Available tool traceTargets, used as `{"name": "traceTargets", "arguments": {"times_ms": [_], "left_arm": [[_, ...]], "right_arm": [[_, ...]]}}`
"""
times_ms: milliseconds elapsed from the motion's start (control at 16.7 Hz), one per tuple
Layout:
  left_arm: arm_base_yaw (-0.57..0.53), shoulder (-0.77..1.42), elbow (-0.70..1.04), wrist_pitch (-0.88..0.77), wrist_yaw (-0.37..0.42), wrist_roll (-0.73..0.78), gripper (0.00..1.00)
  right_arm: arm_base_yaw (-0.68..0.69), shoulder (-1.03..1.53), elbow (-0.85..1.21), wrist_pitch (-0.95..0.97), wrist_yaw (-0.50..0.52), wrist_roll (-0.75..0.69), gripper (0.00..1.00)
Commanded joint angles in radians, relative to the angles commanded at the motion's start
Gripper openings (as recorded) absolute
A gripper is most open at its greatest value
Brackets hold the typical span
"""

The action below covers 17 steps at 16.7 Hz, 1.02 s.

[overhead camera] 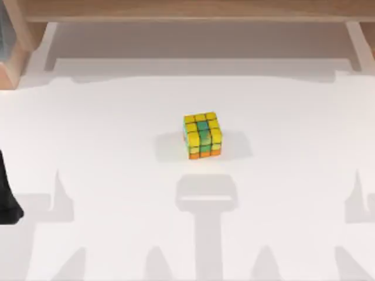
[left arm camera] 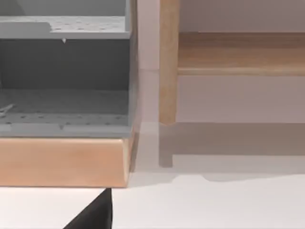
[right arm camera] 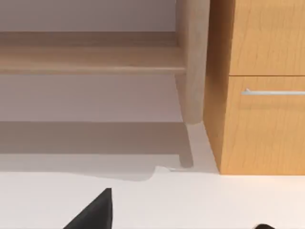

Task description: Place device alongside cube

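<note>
The cube point(overhead camera: 203, 136), mostly yellow with green and orange tiles, sits alone near the middle of the white table point(overhead camera: 105, 134). The device is out of view. My left arm point(overhead camera: 7, 196) shows as a dark shape at the table's left edge, far from the cube. In the left wrist view one black fingertip point(left arm camera: 94, 214) sits well off to one side over the table, so the left gripper reads open. My right gripper point(right arm camera: 183, 213) is open, with one black fingertip point(right arm camera: 95, 212) and the other point(right arm camera: 265, 226) far apart and nothing between them.
A wooden-edged unit with grey perforated shelves point(left arm camera: 62, 109) stands at the back left. A wooden cabinet with a silver drawer handle point(right arm camera: 274, 92) stands at the back right. A wooden rail point(overhead camera: 193, 10) runs along the back.
</note>
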Motion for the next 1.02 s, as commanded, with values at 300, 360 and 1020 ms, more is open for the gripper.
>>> {"name": "traceTargets", "arguments": {"times_ms": [300,360,1020], "left_arm": [[0.000,0.000,0.000,0.000,0.000,0.000,1.00],[0.000,0.000,0.000,0.000,0.000,0.000,1.00],[0.000,0.000,0.000,0.000,0.000,0.000,1.00]], "right_arm": [[-0.011,0.062,0.060,-0.038,0.001,-0.040,1.00],[-0.018,0.103,0.099,-0.062,0.001,-0.065,1.00],[-0.154,1.142,0.862,-0.554,-0.002,-0.555,1.00]]}}
